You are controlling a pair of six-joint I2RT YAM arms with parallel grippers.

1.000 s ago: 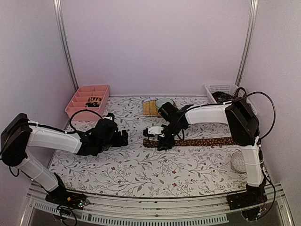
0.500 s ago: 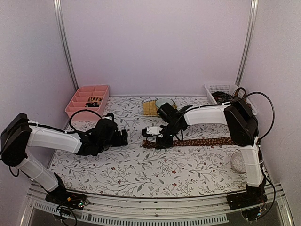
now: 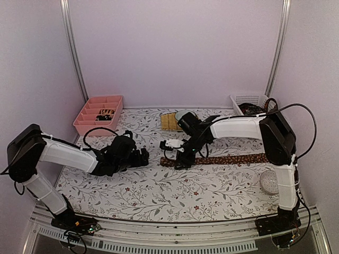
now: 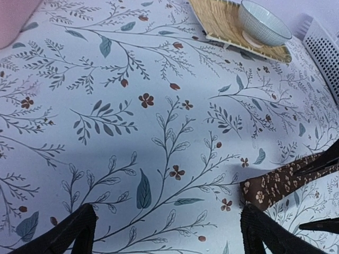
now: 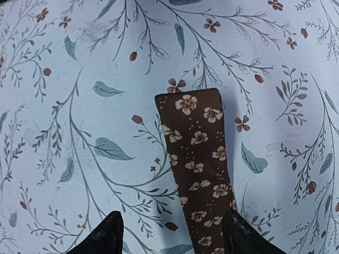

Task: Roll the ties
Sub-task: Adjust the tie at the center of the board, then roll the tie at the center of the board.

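- Pink divided tray (image 3: 91, 117), far-left counter (image 3: 159, 196): dark speckled roll (image 3: 106, 112) in one compartment.
- White basket (image 3: 248, 98), far right: dark contents, unclear.
- Tie (image 5: 198, 159): flat, unrolled, mid-counter; floral print is legible in the wrist views only.
- Left gripper (image 3: 141, 156): jaws spread, near the tie's end.
- Right gripper (image 3: 177, 163): jaws spread astride the tie.

Item: dark brown flat fabric necktie (image 5: 198, 174) printed with small cream flowers. Its squared end sits just above centre and the strip runs off toward 6 o'clock.
Ground: pale tablecloth (image 5: 79, 132) with blue-grey leafy sprigs and small red blossoms.
Right gripper (image 5: 174, 235): two black fingers (image 5: 106, 237) at 7 and 5 o'clock, spread wide. The necktie lies flat between them, nearer the 5 o'clock one.
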